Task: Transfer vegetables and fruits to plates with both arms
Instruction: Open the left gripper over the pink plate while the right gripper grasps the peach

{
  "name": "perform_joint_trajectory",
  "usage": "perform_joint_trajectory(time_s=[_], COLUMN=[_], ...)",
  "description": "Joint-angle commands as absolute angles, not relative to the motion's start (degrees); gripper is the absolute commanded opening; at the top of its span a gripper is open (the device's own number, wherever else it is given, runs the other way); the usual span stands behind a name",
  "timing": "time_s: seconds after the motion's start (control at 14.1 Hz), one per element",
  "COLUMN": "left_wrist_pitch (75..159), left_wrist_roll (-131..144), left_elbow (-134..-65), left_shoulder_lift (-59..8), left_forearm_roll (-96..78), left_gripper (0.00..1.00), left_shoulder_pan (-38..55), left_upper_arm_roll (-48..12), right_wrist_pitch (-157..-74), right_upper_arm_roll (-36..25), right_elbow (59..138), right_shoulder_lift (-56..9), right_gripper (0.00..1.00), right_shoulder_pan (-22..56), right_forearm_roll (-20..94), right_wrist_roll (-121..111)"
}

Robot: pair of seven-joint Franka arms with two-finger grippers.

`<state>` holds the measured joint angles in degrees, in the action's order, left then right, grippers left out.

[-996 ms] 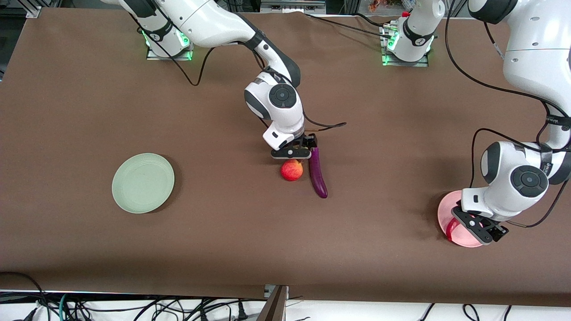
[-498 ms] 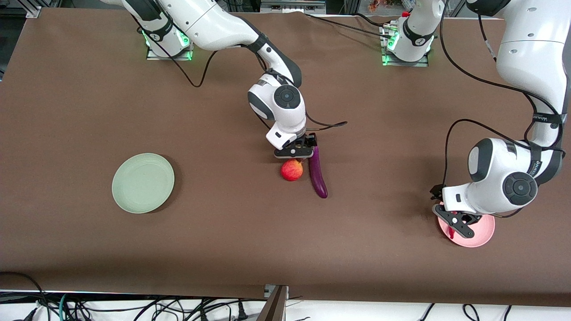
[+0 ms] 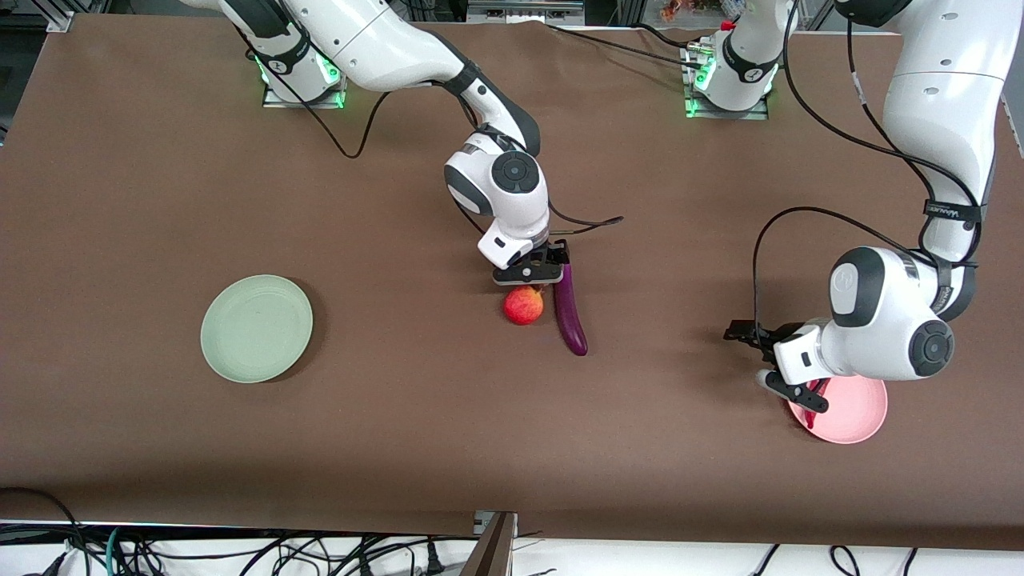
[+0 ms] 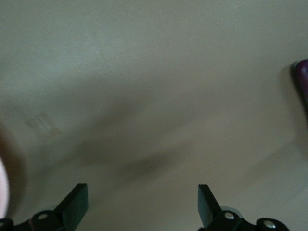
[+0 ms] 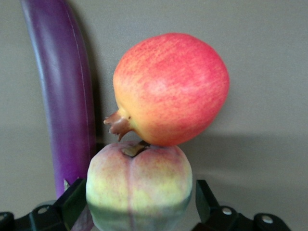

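The right gripper stands low over the middle of the table, its two fingers spread wide with the peach sitting between them; the fingers flank the fruit, and whether they press on it cannot be told. In the right wrist view the apple touches the peach at its stem end, and the eggplant lies alongside both fruits. In the front view the apple rests just beside the eggplant, toward the right arm's end of it, and both lie nearer to the front camera than the gripper. The left gripper hangs over the bare table at the edge of the pink plate, with its fingers wide apart and nothing between them. The red chili lies on the pink plate, partly under the gripper. The green plate sits well apart from the fruits, toward the right arm's end of the brown table, with nothing on it.
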<state>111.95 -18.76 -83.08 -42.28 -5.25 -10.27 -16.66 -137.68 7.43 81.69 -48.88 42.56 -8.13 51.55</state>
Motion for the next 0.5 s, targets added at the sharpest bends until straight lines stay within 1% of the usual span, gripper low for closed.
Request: perform_joint_trajectory(time_s=[0.0,0.07,0.28,0.36,0.43], left_wrist_pitch=[111.4,111.5,111.6,111.6,111.6], left_wrist_roll=[-9.5,-7.3,-4.8,-4.1,-2.7], left_elbow=[-84.7,-84.9,-85.0,-85.0,-85.0], left_shoulder_lift=[-41.0,-41.0,-41.1,-41.1,-41.1], left_forearm_roll=[-6.3,-6.3,-6.2,-6.2,-6.2], left_gripper=[1.00,1.00,1.00,1.00,1.00], left_shoulder_pan=[-10.6,-10.5,-10.3,-9.8,-9.3], left_upper_arm_roll=[-20.1,-20.9,-21.8,-21.8,-21.8], right_wrist_pitch=[-139.0,-139.1,-139.1,-139.1,-139.1], right_upper_arm_roll=[6.9,6.9,6.9,6.9,6.9], right_elbow=[80.9,80.9,80.9,80.9,80.9], right_shoulder_lift=[-49.7,-49.7,-49.7,-49.7,-49.7], right_gripper=[0.99,0.97,0.60,0.52,0.50], right_shoulder_pan=[43.2,43.2,43.1,43.1,43.1], right_forearm_roll=[-9.3,-9.6,-10.5,-10.5,-10.5], right_wrist_roll=[52.2,52.1,51.9,51.8,51.9])
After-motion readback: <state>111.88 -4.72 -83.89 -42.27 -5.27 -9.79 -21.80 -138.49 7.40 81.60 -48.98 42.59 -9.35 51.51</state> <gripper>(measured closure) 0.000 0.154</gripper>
